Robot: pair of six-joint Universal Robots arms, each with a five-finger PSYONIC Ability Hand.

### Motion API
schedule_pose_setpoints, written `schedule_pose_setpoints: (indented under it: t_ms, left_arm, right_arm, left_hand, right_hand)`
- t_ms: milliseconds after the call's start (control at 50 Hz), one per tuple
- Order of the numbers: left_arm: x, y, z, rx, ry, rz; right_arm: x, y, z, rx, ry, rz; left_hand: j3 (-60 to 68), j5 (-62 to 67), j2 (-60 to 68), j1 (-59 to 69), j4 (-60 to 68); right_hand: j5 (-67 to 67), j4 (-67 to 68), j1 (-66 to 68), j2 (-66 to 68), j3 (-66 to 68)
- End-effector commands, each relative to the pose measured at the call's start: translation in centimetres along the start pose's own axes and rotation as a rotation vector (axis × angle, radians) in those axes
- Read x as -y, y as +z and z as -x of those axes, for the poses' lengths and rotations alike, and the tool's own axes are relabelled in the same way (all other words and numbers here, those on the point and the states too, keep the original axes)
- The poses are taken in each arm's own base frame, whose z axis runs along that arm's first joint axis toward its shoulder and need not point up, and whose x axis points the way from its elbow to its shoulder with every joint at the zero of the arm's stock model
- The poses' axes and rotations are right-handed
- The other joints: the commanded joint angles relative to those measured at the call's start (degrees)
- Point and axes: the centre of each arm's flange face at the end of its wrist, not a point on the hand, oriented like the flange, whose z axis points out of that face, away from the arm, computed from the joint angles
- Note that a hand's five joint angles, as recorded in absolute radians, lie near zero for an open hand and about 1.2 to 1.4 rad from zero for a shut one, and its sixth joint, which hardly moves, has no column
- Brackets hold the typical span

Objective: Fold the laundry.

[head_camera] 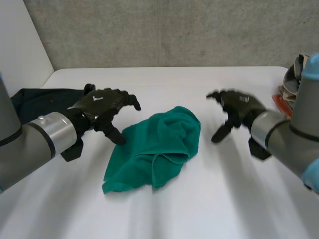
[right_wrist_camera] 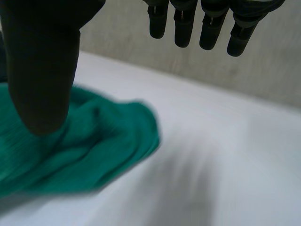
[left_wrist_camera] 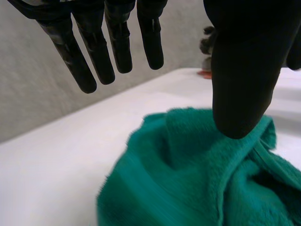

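Left hand (head_camera: 102, 107) hangs open at the left edge of the crumpled green towel (head_camera: 157, 147), mid-tabletop. The right hand (head_camera: 239, 107) is open too, apart on the towel's right, gripping nothing. From above, a dark garment (head_camera: 40, 102) lies behind the left hand and a mixed bundle (head_camera: 294, 82) sits at the right edge. Up close, each wrist camera shows straight fingers (left_wrist_camera: 94, 52) and a thumb over terry folds. White tabletop (head_camera: 224, 199) lies open near and far of the towel.
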Motion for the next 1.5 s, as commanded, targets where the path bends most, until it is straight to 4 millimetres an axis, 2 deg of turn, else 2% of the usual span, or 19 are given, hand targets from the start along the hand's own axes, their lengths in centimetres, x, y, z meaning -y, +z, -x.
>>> schedule_pose_setpoints:
  t_ms: [20,360,440,460,520,600,660,680,740,760,840,920,1060,1140,1240,1300,1360,1400,1500]
  left_arm:
    - [-3.7,2.9,0.6,-0.078,-0.043,0.173]
    - [-7.7,6.0,-0.4,-0.100,-0.044,0.229]
    - [-7.8,6.8,0.2,-0.045,-0.015,0.199]
    - [-7.4,7.1,0.4,-0.024,-0.004,0.183]
    - [-6.6,7.3,0.6,-0.005,0.006,0.158]
    - [-4.1,7.4,0.6,0.000,0.035,0.092]
    - [-0.5,7.1,0.8,0.009,0.070,-0.007]
    - [0.5,6.9,0.9,0.013,0.079,-0.035]
    - [4.6,6.0,1.0,0.034,0.112,-0.154]
    - [6.5,5.3,1.0,0.045,0.119,-0.213]
    - [9.9,3.7,1.1,0.090,0.082,-0.344]
    - [9.6,3.2,1.1,0.108,0.007,-0.383]
    - [3.7,4.0,-0.5,0.069,-0.044,-0.268]
    - [-1.3,4.8,-0.7,0.081,-0.051,-0.154]
    - [-6.7,5.7,-0.1,0.158,-0.063,-0.016]
    - [-7.8,5.6,0.2,0.184,-0.073,0.025]
    - [-7.8,5.0,0.2,0.198,-0.084,0.063]
    - [-7.0,4.3,0.2,0.199,-0.090,0.068]
    - [-4.8,2.6,0.6,0.200,-0.098,0.041]
  right_arm:
    - [-4.7,-0.4,1.5,0.080,0.117,0.104]
    - [-9.7,3.0,4.7,0.158,0.302,0.192]
    - [-10.2,3.9,5.3,0.168,0.341,0.189]
    - [-10.1,4.3,5.4,0.171,0.351,0.169]
    - [-9.5,5.1,5.2,0.161,0.352,0.116]
    - [-6.2,6.3,4.3,0.117,0.309,-0.033]
    - [-1.8,6.6,3.8,0.070,0.202,-0.183]
    - [0.8,6.6,3.8,0.043,0.129,-0.272]
    - [4.6,6.0,3.9,0.001,0.011,-0.398]
    - [7.1,5.6,4.2,-0.016,-0.072,-0.495]
    - [11.7,4.6,5.8,-0.030,-0.295,-0.748]
    - [13.1,4.1,7.6,0.016,-0.476,-0.902]
    - [8.8,5.3,8.4,0.152,-0.528,-0.750]
    - [4.4,6.6,8.0,0.183,-0.502,-0.595]
    - [-1.9,8.9,7.0,0.184,-0.475,-0.402]
    - [-3.5,9.5,6.6,0.168,-0.465,-0.339]
    - [-4.2,9.7,6.0,0.149,-0.448,-0.284]
    - [-3.9,9.3,5.8,0.142,-0.424,-0.257]
    - [-1.8,7.9,4.4,0.089,-0.322,-0.224]
  left_hand:
    - [4.0,4.7,4.0,3.6,4.7]
    - [5.5,6.2,5.5,5.1,6.2]
    - [30.0,30.7,30.0,29.6,30.7]
    - [42.9,43.6,42.9,42.5,43.6]
    - [53.7,54.5,53.7,53.3,54.5]
    - [53.7,54.5,53.7,53.3,54.5]
    - [53.7,54.5,53.7,53.3,54.5]
    - [53.7,54.5,53.7,53.3,54.5]
    - [53.7,54.5,53.7,53.3,54.5]
    - [53.7,54.5,53.7,53.3,54.5]
    - [53.7,54.5,53.7,53.3,54.5]
    - [53.7,54.5,53.7,53.3,54.5]
    - [53.7,54.5,53.7,53.3,54.5]
    - [51.4,52.2,51.4,51.0,52.2]
    - [29.9,30.7,29.9,29.5,30.7]
    - [26.0,26.8,26.0,25.6,26.8]
    - [12.1,12.9,12.1,11.7,12.8]
    - [7.9,8.6,7.9,7.4,8.6]
    - [2.1,2.9,2.1,1.7,2.9]
  right_hand:
    - [6.2,6.8,6.0,6.9,7.0]
    - [12.4,13.0,12.2,13.1,13.2]
    - [29.9,30.5,29.7,30.6,30.7]
    - [43.9,44.5,43.7,44.6,44.7]
    - [67.3,67.9,67.0,67.9,68.0]
    - [67.3,67.9,67.1,68.0,68.1]
    - [67.3,67.9,67.1,68.0,68.1]
    - [67.3,67.9,67.1,68.0,68.1]
    - [67.3,67.9,67.1,68.0,68.1]
    - [67.3,67.9,67.1,68.0,68.1]
    - [67.3,67.9,67.1,68.0,68.1]
    - [67.3,67.9,67.1,68.0,68.1]
    - [67.3,67.9,67.1,68.0,68.1]
    - [67.3,67.9,67.1,68.0,68.1]
    - [67.3,67.9,67.1,68.0,68.1]
    - [60.6,61.2,60.4,61.3,61.4]
    - [33.9,34.5,33.7,34.6,34.7]
    - [5.5,6.2,5.3,6.2,6.3]
    - [-2.7,-2.1,-2.9,-2.0,-1.9]
